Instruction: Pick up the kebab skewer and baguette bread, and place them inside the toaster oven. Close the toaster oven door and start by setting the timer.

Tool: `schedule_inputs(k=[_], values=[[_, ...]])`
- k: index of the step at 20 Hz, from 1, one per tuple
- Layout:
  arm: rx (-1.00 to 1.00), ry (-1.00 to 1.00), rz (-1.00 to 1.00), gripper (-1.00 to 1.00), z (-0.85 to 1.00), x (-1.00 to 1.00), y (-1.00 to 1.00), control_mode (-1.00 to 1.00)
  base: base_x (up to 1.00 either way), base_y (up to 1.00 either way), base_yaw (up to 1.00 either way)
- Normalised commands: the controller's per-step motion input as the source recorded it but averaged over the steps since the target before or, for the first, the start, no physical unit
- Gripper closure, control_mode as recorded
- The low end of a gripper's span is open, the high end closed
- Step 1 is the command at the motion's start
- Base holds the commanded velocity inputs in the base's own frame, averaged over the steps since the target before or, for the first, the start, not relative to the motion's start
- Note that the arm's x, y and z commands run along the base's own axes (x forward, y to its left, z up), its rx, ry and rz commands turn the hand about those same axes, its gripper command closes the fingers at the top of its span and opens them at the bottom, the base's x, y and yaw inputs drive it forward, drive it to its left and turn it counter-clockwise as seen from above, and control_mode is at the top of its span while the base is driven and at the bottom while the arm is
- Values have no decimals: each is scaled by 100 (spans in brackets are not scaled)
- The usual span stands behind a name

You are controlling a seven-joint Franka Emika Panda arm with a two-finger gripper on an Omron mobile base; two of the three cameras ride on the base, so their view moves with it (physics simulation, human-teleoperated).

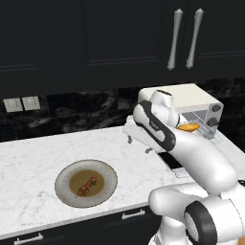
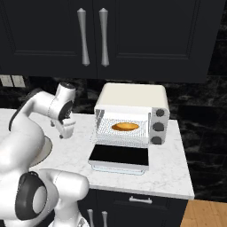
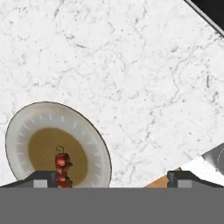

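Note:
The kebab skewer [image 1: 86, 186] lies on the brown centre of a round grey plate [image 1: 107, 174] near the counter's front edge. In the hand view the kebab skewer [image 3: 62, 168] sits just above my left fingertip, on the plate [image 3: 26, 122]. My gripper [image 1: 138, 143] hangs open and empty over bare marble between plate and oven, also seen as the gripper [image 2: 66, 133] and the gripper [image 3: 112, 178]. The baguette bread [image 2: 125, 127] rests on the wire rack inside the toaster oven [image 2: 133, 95]. The toaster oven door [image 2: 119, 156] lies folded down flat.
Black upper cabinets with silver handles [image 2: 93, 37] hang above the oven. Wall outlets [image 1: 21, 104] sit at the back left. The marble counter [image 2: 170, 168] ends just right of the oven, with wooden floor beyond. My own arm hides part of the plate in the right base view.

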Motion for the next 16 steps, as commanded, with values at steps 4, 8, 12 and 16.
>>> schedule_inputs(k=[4, 8, 12, 16], values=[[-14, -2, -26, -100, -8, -20, 100, -100, 0, 0, 0], [-1, 2, -11, -100, -1, -11, 93, -100, 0, 0, 0], [0, 8, 0, -100, -1, 0, 79, -100, 0, 0, 0], [-2, 1, 0, -100, -4, 0, 72, -100, 0, 0, 0]])
